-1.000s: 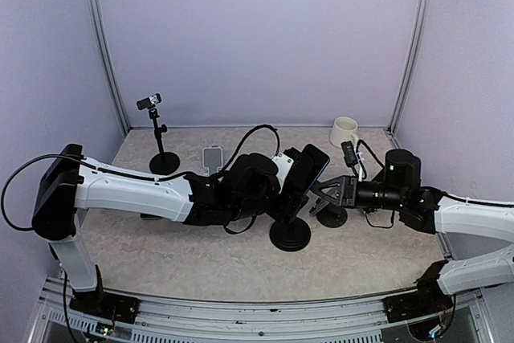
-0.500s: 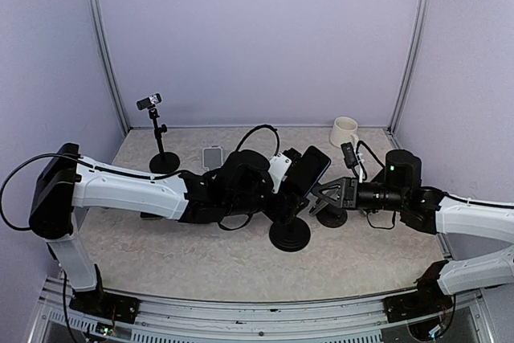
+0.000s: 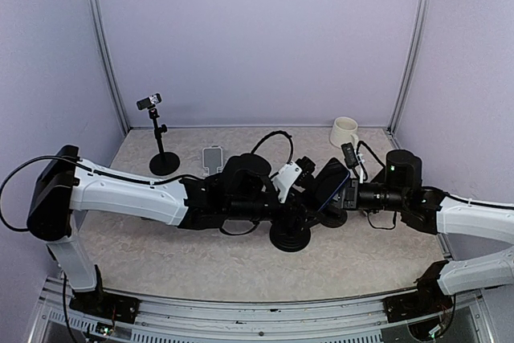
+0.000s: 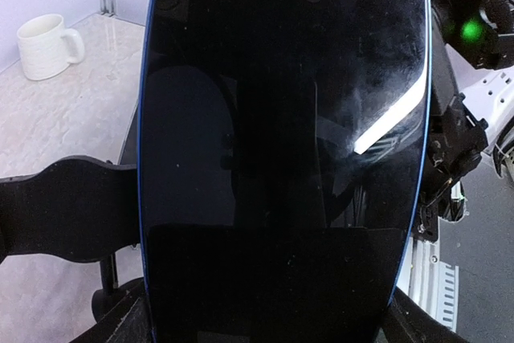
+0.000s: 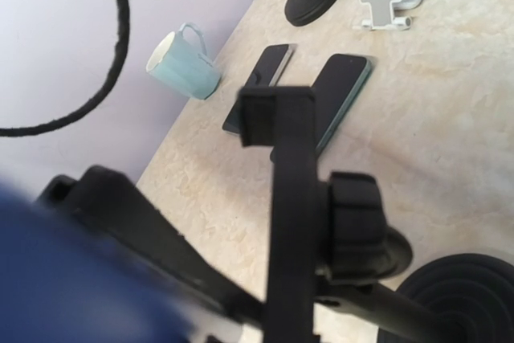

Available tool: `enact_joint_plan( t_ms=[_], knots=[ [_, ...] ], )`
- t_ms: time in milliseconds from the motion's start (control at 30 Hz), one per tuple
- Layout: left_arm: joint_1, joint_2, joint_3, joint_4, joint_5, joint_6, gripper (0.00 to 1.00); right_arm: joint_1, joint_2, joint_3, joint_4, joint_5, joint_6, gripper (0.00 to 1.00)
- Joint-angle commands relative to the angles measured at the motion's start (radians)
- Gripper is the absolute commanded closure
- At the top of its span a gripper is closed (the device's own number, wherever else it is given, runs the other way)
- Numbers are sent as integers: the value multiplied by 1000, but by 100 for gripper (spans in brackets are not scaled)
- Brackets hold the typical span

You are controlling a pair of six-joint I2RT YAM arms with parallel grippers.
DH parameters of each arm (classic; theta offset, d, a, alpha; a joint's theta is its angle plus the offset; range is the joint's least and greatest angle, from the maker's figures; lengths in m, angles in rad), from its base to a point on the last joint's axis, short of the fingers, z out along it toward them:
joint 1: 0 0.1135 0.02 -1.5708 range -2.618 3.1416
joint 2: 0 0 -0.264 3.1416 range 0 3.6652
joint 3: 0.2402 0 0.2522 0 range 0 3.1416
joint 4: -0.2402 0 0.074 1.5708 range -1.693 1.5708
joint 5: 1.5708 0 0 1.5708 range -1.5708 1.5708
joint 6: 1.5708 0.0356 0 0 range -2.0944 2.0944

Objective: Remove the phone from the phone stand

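Left gripper (image 4: 265, 222) is clamping the phone (image 3: 332, 184), apparently lifting it clear, right of the phone stand (image 3: 291, 235). Right gripper (image 3: 350, 194): closure cannot be told.

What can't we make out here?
- Left wrist: the phone fills the frame, hiding most of what lies behind it.
- Top external: the phone covers the clamp of the phone stand. The right gripper has its fingertips behind the phone, so open or shut is unclear.
- Right wrist: blue blur at bottom left, too close to focus to identify.
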Motion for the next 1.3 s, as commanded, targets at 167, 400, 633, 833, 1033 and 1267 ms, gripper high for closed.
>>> enact_joint_plan(
  t_ms=[167, 400, 633, 833, 1033, 1267],
  knots=[
    [-34, -130, -31, 118, 39, 3, 72, 5, -14, 12, -19, 28, 3, 100],
    [-38, -233, -66, 95, -75, -38, 72, 5, -12, 20, -15, 29, -6, 100],
    [36, -305, -123, 8, -259, -177, 74, 5, -17, 26, 15, 28, -8, 100],
    [108, -316, -170, -131, -379, -335, 76, 4, -9, 25, 32, 29, -7, 100],
    [138, -269, -198, -222, -428, -481, 80, 4, -13, 26, 30, 42, -15, 100],
    [143, -139, -144, -339, -460, -613, 81, 2, -25, 27, 21, 53, -24, 100]
  ],
)
